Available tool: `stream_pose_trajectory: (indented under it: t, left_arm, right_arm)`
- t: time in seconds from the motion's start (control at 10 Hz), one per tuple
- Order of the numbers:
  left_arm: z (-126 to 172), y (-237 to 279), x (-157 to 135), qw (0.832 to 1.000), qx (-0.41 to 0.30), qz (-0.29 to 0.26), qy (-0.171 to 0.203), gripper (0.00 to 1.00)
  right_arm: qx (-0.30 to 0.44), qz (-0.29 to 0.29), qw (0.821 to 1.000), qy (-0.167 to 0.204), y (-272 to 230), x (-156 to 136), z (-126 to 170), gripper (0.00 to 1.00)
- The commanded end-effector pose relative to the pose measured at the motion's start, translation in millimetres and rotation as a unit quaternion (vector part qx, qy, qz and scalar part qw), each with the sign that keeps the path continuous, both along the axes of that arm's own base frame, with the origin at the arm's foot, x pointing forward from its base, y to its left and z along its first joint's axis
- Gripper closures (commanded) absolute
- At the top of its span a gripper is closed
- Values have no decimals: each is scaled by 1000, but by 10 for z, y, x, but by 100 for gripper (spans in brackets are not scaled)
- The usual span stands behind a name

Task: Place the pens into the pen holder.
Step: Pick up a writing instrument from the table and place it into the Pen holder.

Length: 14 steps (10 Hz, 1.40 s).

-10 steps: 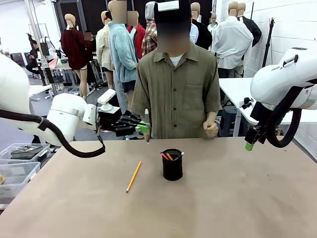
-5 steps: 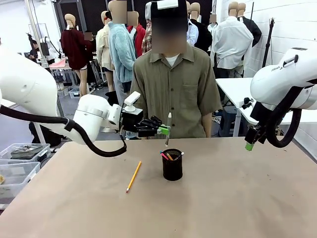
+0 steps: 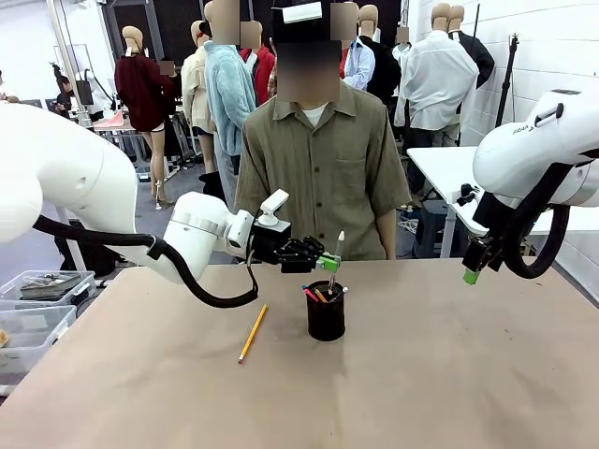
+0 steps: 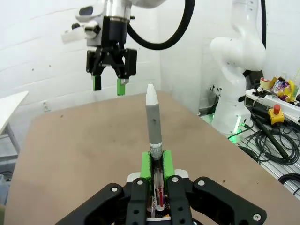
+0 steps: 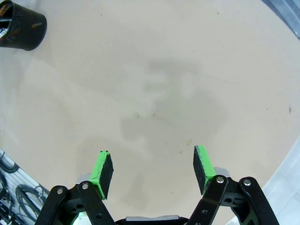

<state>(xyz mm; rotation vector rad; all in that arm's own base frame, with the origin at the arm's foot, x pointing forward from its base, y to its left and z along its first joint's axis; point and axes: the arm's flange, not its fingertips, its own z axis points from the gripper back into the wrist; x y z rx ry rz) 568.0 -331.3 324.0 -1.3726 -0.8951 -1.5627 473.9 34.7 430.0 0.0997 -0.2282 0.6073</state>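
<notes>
One silver-white pen stands clamped in the left gripper over the pen holder, front view; a yellow pencil lies on the table. Left wrist: green pads pinch it. Right wrist: right gripper spread wide over the table.

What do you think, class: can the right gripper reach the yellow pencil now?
Probably not directly: pen holder and left gripper, holding a silver pen, lie between right gripper and pencil.
</notes>
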Motion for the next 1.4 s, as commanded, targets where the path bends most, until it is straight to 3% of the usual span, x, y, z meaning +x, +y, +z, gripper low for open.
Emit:
stream_pose_trajectory:
  t: [0.0,0.3,0.4,0.5,0.7,0.9,1.0,1.3]
  left_arm:
    - [22,-26,95,1000,20,1,6,93]
    - [49,139,54,1000,22,19,10,35]
    - [125,241,0,999,21,28,6,28]
    - [243,377,-69,999,19,38,10,28]
    - [564,778,-357,990,69,123,7,28]
    - [927,1294,-778,961,175,215,5,28]
    - [1047,1492,-908,940,220,259,11,28]
    - [1160,1749,-1058,841,345,408,88,28]
  right_arm:
    - [-11,3,1000,-8,-19,-6,-26,14]
    - [-11,3,1000,-8,-19,-6,-26,14]
    - [-11,3,1000,-8,-19,-6,-26,14]
    - [-11,3,1000,-8,-19,-6,-26,14]
    - [-11,3,1000,-8,-19,-6,-26,14]
    - [-11,3,1000,-8,-19,-6,-26,14]
    - [-11,3,1000,-8,-19,-6,-26,14]
    - [-11,3,1000,-8,-19,-6,-26,14]
